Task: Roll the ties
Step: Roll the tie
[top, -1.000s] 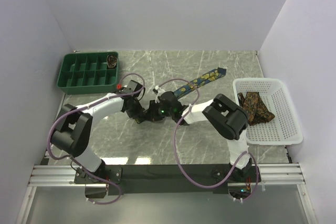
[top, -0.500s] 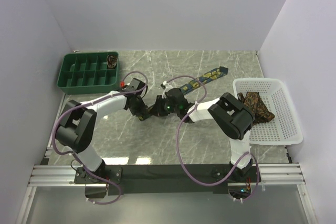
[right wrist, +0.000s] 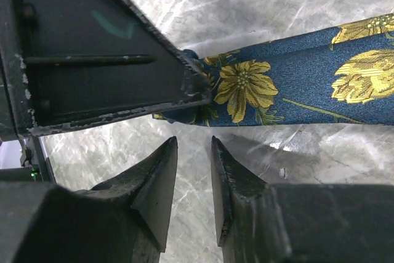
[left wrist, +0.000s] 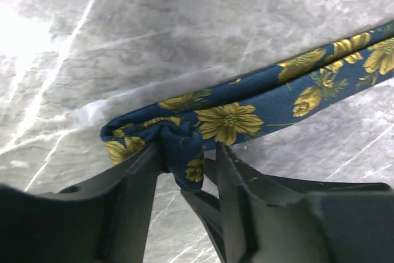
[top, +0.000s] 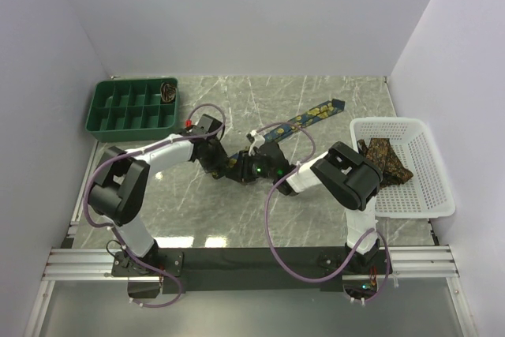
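Note:
The navy tie point(top: 304, 120) with yellow flowers lies stretched on the marble, its pointed end at the far right. Its near end is folded into a small bunch. My left gripper point(top: 230, 168) is opening around that bunch; in the left wrist view the fabric point(left wrist: 184, 146) sits between the fingers of the left gripper point(left wrist: 188, 158). My right gripper point(top: 248, 171) faces it closely. In the right wrist view the right gripper point(right wrist: 194, 146) has its fingers slightly apart and empty, just short of the tie point(right wrist: 295, 84). Brown ties point(top: 385, 159) lie in the white basket.
The white mesh basket point(top: 442, 187) stands at the right edge. A green compartment tray point(top: 130, 128) stands at the back left with one rolled tie point(top: 168, 91) in its far right compartment. The left gripper's finger point(right wrist: 92, 47) fills the upper left of the right wrist view.
Both grippers have shifted a little to the right, staying together at the tie's near end. That folded end has moved with them.

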